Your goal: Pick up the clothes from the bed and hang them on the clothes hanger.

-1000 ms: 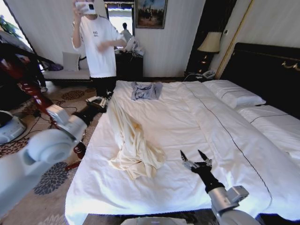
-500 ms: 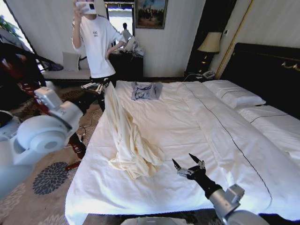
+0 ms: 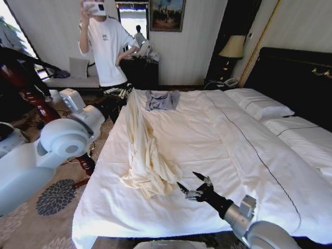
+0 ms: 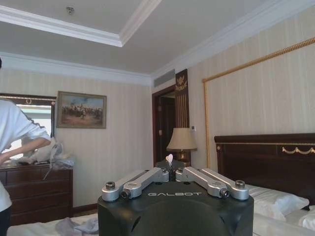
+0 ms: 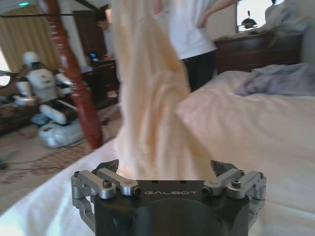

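The left gripper (image 3: 120,92), jaws closed, pinches the clothes (image 3: 143,150); right gripper (image 3: 193,187) jaws gape empty.

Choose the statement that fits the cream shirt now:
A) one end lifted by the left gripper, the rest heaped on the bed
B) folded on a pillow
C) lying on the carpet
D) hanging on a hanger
A: the left gripper holds the cream shirt up by one end, while its bulk lies heaped on the bed.
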